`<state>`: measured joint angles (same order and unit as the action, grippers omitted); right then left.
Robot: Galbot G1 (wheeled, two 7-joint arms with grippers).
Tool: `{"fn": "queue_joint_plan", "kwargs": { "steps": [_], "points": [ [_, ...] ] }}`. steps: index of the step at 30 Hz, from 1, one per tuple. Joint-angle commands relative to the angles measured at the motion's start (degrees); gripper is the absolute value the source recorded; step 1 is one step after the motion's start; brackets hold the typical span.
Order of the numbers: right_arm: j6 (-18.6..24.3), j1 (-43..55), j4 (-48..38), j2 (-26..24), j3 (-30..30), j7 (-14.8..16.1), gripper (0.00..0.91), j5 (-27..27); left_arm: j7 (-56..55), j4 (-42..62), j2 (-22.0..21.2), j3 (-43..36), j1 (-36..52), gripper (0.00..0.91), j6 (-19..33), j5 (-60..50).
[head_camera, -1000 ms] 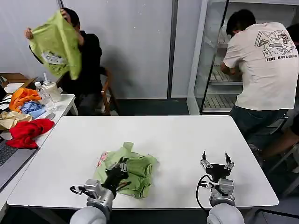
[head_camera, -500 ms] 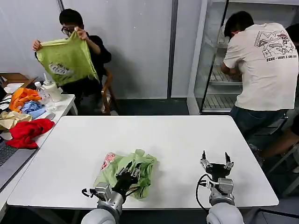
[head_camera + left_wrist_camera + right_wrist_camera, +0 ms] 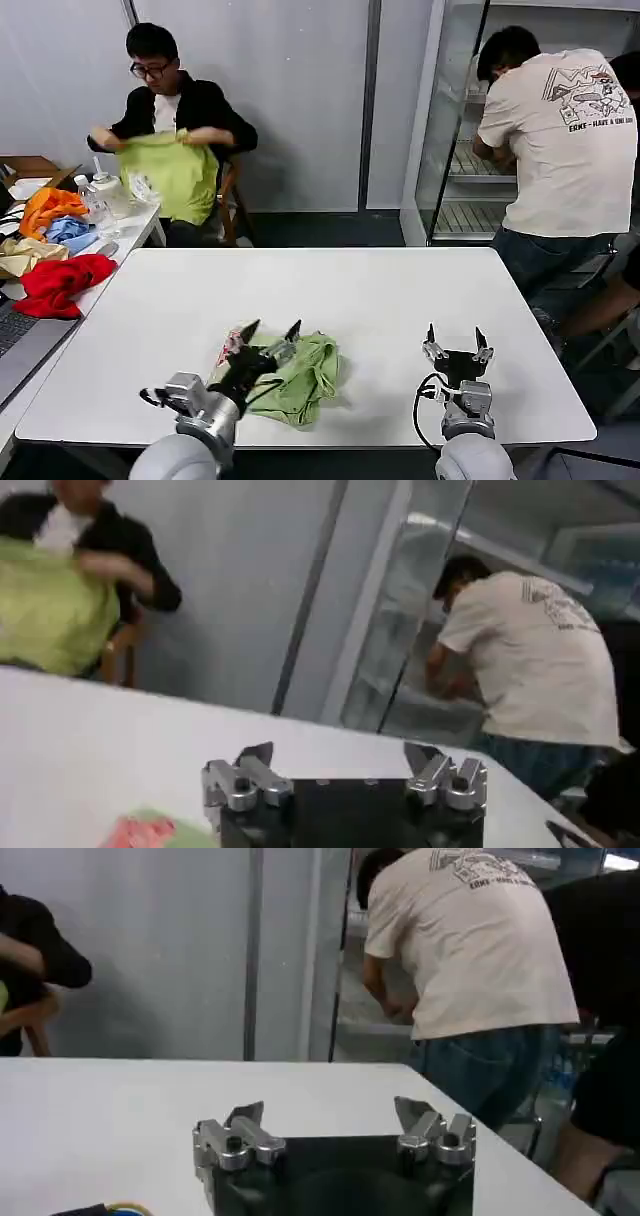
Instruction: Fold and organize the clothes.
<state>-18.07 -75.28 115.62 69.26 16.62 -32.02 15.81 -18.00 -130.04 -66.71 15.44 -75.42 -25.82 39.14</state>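
The crumpled shirt (image 3: 290, 372) lies near the counter's (image 3: 400, 300) front edge, left of centre; the left gripper (image 3: 270, 332) hovers well above it, fingers spread (grasping nothing); the right gripper (image 3: 451, 340), also spread, stands over bare counter; a seated person holds another shirt (image 3: 175, 172).

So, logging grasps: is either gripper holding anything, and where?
Nothing held. Left gripper is open above the crumpled light yellow-green cotton shirt; right gripper is open over the white table.

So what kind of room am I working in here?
Probably a lab or test room, not a home: a plain white table with a crumpled green shirt, a heap of spare clothes on a side desk, and an empty glass-door fridge behind.
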Motion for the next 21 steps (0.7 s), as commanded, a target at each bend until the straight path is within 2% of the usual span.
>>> {"fn": "queue_joint_plan", "kwargs": {
  "steps": [1,10,21],
  "points": [
    [0.0,0.0,0.1,-0.1,0.1,0.0,0.907,0.1,-0.2,2.3,7.3,9.9,-1.6,0.907,0.1,-0.8],
    [0.0,-0.1,0.5,0.0,-0.2,0.1,0.907,0.1,0.1,17.9,6.5,7.9,-1.7,0.907,2.3,-5.9],
    [0.3,-0.7,0.8,-0.6,0.4,0.0,0.907,0.4,0.5,22.1,5.8,6.8,-2.1,0.907,4.1,-5.1]
  ]
}}
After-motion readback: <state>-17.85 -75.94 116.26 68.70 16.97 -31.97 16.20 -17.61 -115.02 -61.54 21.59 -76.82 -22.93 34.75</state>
